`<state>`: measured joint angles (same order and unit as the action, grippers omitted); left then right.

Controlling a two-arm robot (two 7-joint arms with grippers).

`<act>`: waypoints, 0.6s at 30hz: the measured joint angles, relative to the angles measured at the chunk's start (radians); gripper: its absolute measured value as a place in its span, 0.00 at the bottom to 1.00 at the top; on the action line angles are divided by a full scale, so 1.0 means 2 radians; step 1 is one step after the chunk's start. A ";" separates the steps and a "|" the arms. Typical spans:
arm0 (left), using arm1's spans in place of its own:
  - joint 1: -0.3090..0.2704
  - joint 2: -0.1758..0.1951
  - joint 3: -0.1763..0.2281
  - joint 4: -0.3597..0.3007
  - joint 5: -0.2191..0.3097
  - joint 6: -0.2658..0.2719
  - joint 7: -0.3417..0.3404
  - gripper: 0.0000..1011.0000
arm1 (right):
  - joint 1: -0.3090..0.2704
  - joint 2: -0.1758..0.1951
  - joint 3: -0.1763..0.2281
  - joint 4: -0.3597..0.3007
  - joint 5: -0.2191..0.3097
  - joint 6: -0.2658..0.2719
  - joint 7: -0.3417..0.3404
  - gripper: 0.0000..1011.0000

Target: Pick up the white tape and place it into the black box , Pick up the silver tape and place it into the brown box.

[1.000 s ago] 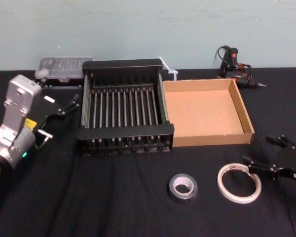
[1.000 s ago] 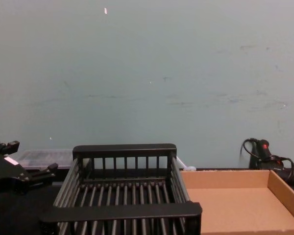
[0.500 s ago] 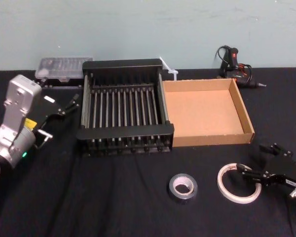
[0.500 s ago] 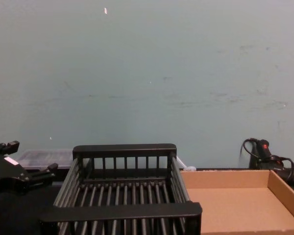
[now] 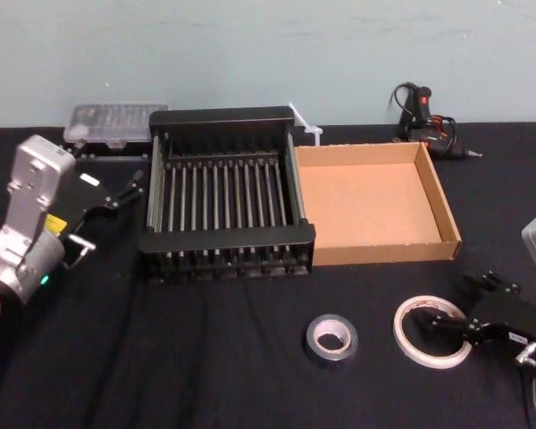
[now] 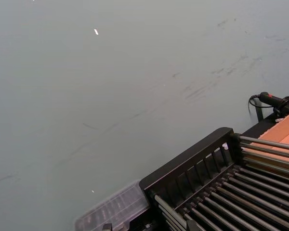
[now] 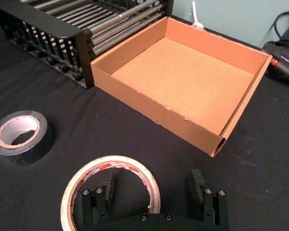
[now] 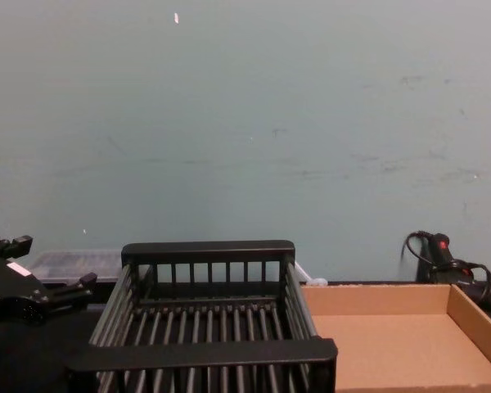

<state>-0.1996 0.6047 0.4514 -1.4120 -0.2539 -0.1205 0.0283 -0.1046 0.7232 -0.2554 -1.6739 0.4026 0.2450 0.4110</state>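
Observation:
The white tape [image 5: 409,344] lies flat on the black cloth, front right; its red mark [image 7: 103,166] shows in the right wrist view. My right gripper [image 5: 463,306] is low over the roll's right side and open. One finger [image 7: 105,191] is over the roll's hole and the other finger [image 7: 201,188] is outside its rim. The silver tape [image 5: 330,340] lies to the left of the white tape [image 7: 135,168]. Behind them the black box [image 5: 225,243] and the brown box [image 5: 384,251] stand side by side. My left gripper [image 5: 116,195] is parked, open, left of the black box.
A clear plastic case [image 5: 114,121] sits behind the black box at the back left. A glue gun with its cable [image 5: 424,112] lies behind the brown box. A white strip [image 5: 304,125] sticks up between the boxes at the back. Bare black cloth stretches across the front left.
My right gripper has come in lower and a little left, from beside the white tape to straddling its right rim. The left arm and both rolls have not moved.

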 joint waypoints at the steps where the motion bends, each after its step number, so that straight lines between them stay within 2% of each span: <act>1: 0.000 0.000 0.000 0.000 0.000 0.000 0.000 0.99 | 0.001 -0.001 0.000 0.002 0.000 0.001 0.001 0.99; 18: 0.000 0.000 0.000 0.000 0.000 0.000 0.000 0.99 | 0.007 -0.009 0.001 0.016 -0.002 0.010 0.010 0.99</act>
<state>-0.1995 0.6047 0.4514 -1.4120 -0.2539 -0.1205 0.0283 -0.0915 0.7044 -0.2542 -1.6423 0.3993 0.2651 0.4301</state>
